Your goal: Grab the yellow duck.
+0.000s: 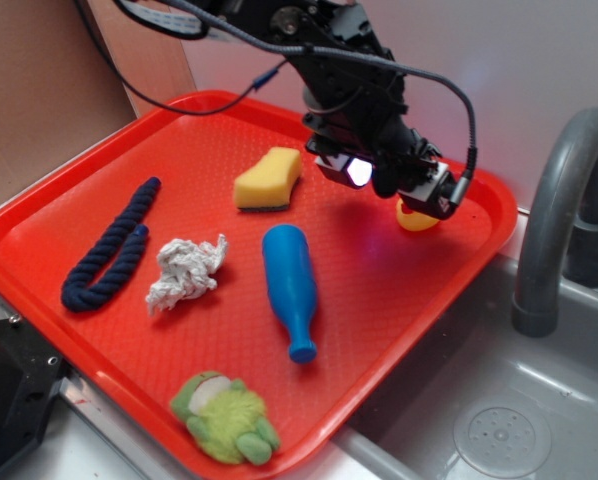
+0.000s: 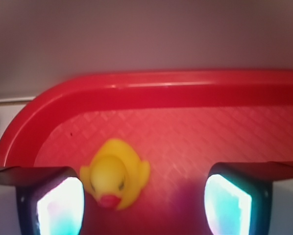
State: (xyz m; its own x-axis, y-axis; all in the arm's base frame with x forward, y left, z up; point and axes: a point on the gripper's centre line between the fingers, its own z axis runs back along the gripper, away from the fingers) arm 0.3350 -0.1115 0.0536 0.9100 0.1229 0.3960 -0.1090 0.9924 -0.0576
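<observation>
The yellow duck (image 2: pixel 114 174) is small and glossy with a red beak, standing on the red tray (image 2: pixel 185 93) near its far right corner. In the wrist view it sits between my fingers, close to the left pad (image 2: pixel 61 205) and well apart from the right pad (image 2: pixel 227 203). My gripper (image 2: pixel 144 203) is open above it. From the exterior view the gripper (image 1: pixel 394 185) hangs low over the duck (image 1: pixel 417 218), which peeks out below the right finger and is mostly hidden by it.
On the tray (image 1: pixel 69 210) lie a yellow sponge (image 1: pixel 267 180), a blue bottle (image 1: pixel 290 286), a white crumpled cloth (image 1: pixel 184 272), a dark blue rope (image 1: pixel 109 248) and a green plush frog (image 1: pixel 225 416). A grey sink (image 1: pixel 499 410) with a faucet (image 1: pixel 559 220) lies to the right.
</observation>
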